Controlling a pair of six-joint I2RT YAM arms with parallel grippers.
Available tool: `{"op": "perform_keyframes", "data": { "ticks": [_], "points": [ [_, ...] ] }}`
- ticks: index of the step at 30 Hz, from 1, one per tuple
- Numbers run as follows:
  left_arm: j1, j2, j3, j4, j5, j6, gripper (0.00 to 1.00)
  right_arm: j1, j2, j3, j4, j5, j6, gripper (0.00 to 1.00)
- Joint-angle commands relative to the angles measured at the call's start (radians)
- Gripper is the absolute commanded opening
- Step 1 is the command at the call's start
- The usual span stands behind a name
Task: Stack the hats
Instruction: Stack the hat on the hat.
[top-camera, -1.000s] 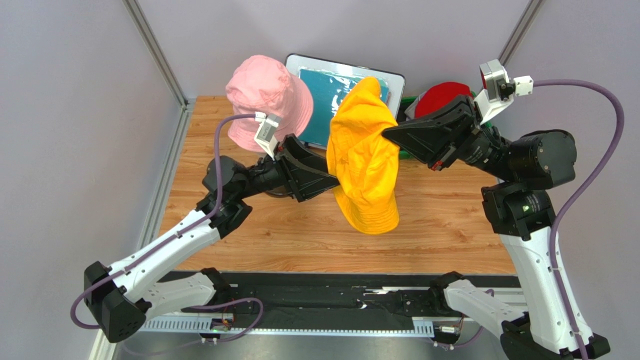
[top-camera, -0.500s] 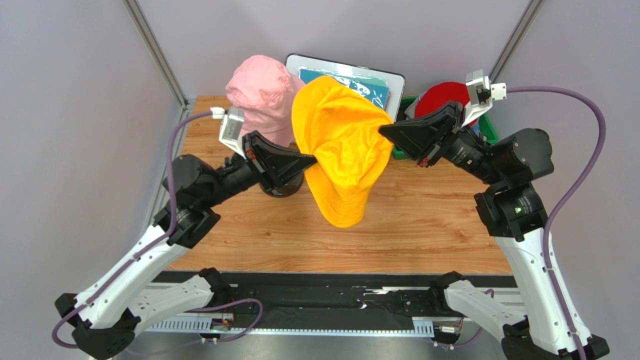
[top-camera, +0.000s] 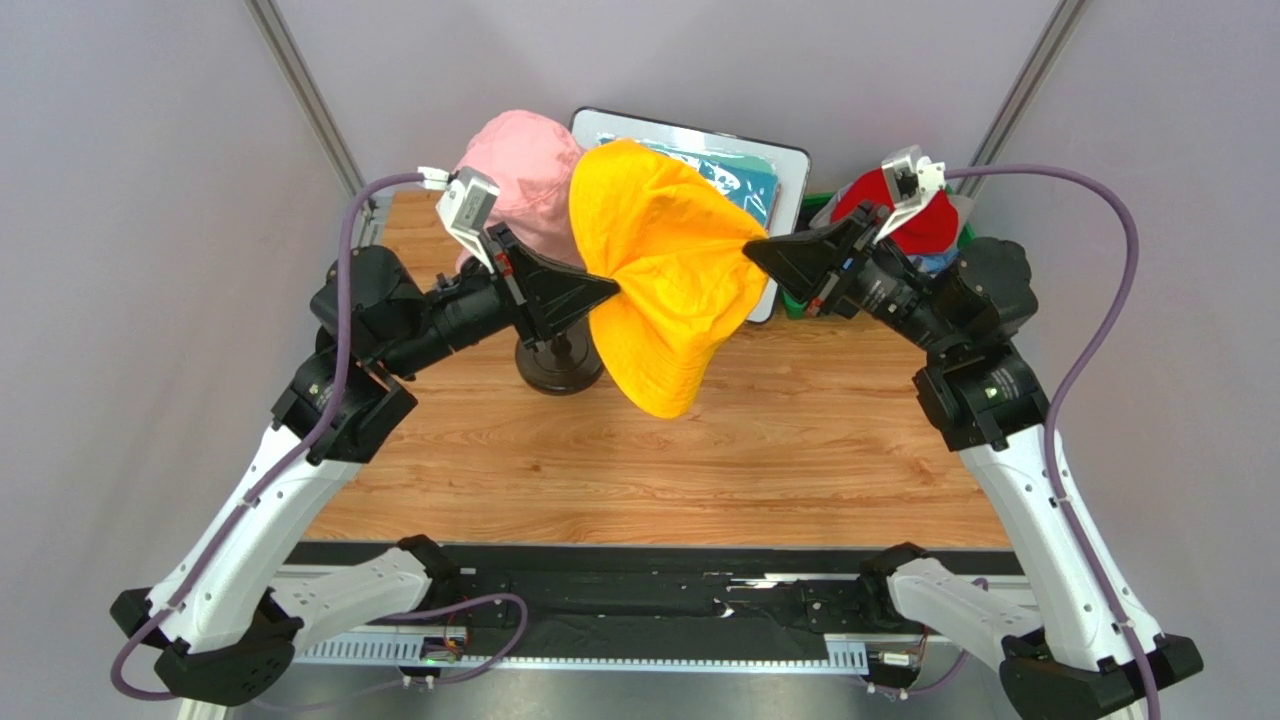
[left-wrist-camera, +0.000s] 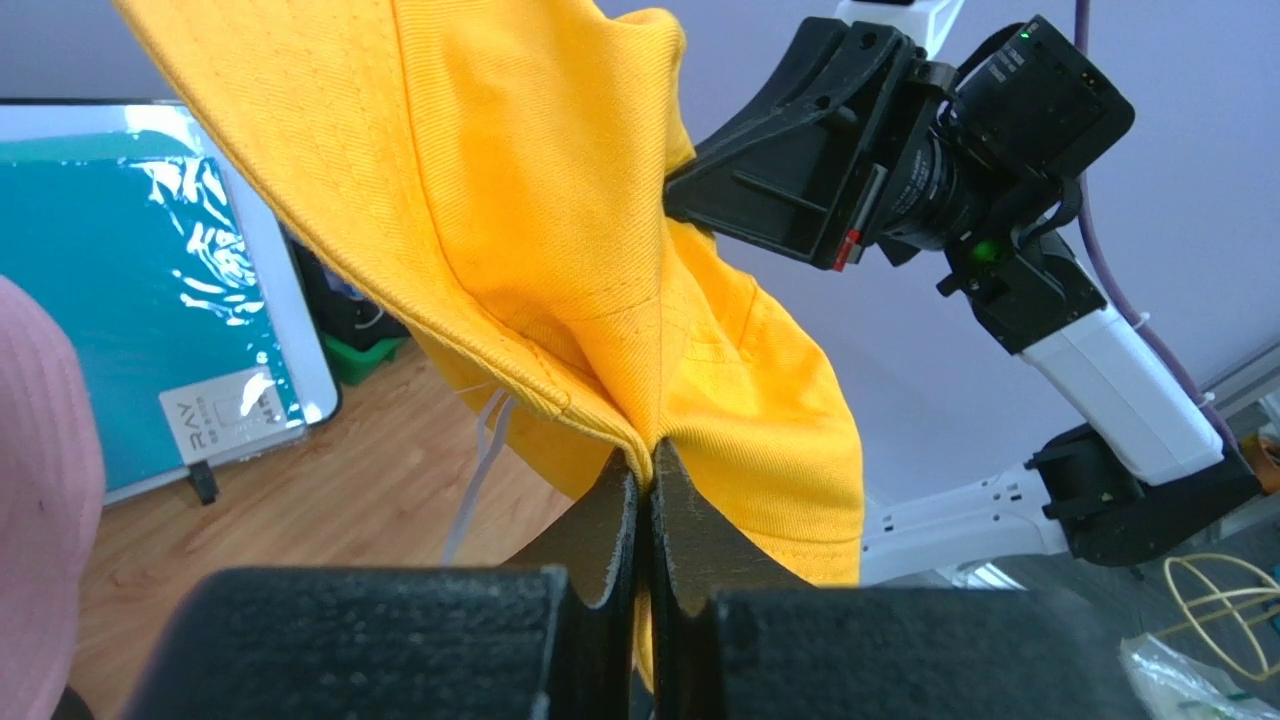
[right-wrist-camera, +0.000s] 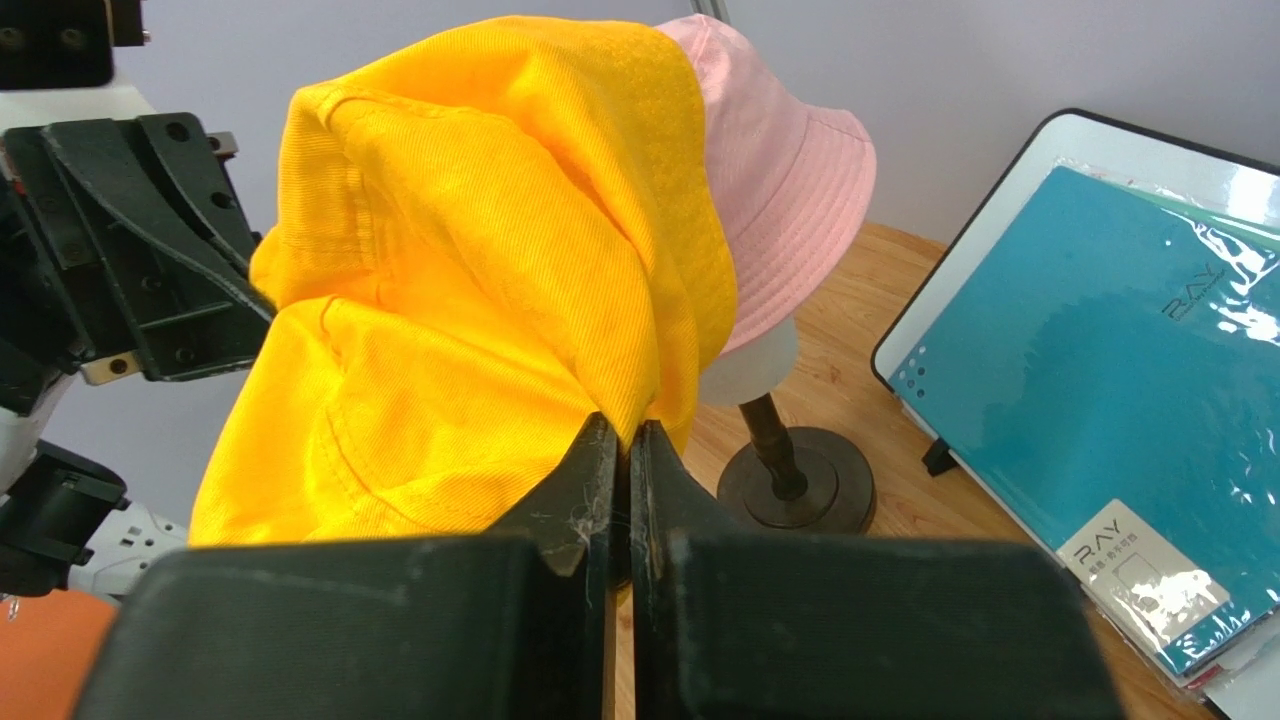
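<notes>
Left jaws: pressed flat together on the brim of the orange-yellow hat (top-camera: 669, 285). Right jaws: likewise, clamped on the opposite brim edge. The hat hangs stretched between them above the desk (top-camera: 842, 450), clear of the pink hat (top-camera: 519, 165) on the mannequin head (right-wrist-camera: 751, 368). It is probably held wide to go over that hat.

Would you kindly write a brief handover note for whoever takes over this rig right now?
Left hand: shut on the brim of the yellow hat.
Right hand: shut on the opposite brim.
The yellow hat hangs in the air between both hands, beside the pink hat, which sits on the head stand.
The red hat lies far right, behind the right arm.
Done: yellow hat lifted.
Left: lower it over the pink hat, then add the red one.
</notes>
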Motion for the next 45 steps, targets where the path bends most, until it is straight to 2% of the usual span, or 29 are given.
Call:
{"op": "perform_keyframes", "data": {
  "ticks": [1, 6, 14, 19, 24, 28, 33, 34, 36, 38, 41, 42, 45],
  "points": [
    [0.031, -0.008, 0.117, -0.092, 0.019, 0.062, 0.0, 0.005, 0.011, 0.009, 0.06, 0.035, -0.009, 0.0],
    [0.101, 0.036, 0.156, -0.103, 0.106, 0.042, 0.0, 0.006, 0.036, 0.037, 0.095, 0.008, 0.018, 0.0],
    [0.138, 0.018, 0.088, 0.021, 0.174, 0.024, 0.0, 0.025, 0.059, -0.001, 0.176, 0.02, 0.062, 0.0],
    [0.245, 0.031, 0.165, -0.089, 0.142, 0.096, 0.0, 0.065, 0.143, 0.047, 0.224, 0.038, 0.07, 0.0],
    [0.374, 0.102, 0.236, -0.189, 0.192, 0.13, 0.0, 0.149, 0.227, 0.14, 0.213, 0.103, 0.018, 0.0],
    [0.504, 0.098, 0.14, -0.108, 0.215, 0.082, 0.0, 0.183, 0.304, 0.195, 0.218, 0.15, 0.001, 0.0],
    [0.584, 0.096, 0.017, 0.05, 0.312, 0.001, 0.0, 0.193, 0.378, 0.196, 0.27, 0.212, 0.027, 0.0],
    [0.589, 0.099, 0.007, 0.058, 0.318, -0.014, 0.07, 0.193, 0.382, 0.195, 0.279, 0.215, 0.037, 0.0],
    [0.6, 0.101, -0.005, 0.084, 0.332, -0.022, 0.09, 0.197, 0.395, 0.195, 0.299, 0.222, 0.042, 0.0],
    [0.612, 0.104, -0.01, 0.089, 0.338, -0.031, 0.17, 0.197, 0.401, 0.2, 0.301, 0.238, 0.047, 0.0],
    [0.643, 0.093, -0.031, 0.106, 0.349, -0.056, 0.34, 0.198, 0.413, 0.207, 0.304, 0.244, 0.053, 0.0],
    [0.658, 0.09, -0.049, 0.119, 0.35, -0.07, 0.45, 0.198, 0.419, 0.212, 0.305, 0.242, 0.051, 0.0],
    [0.686, 0.078, -0.092, 0.171, 0.363, -0.1, 0.45, 0.197, 0.43, 0.219, 0.305, 0.242, 0.056, 0.0]
  ]
}}
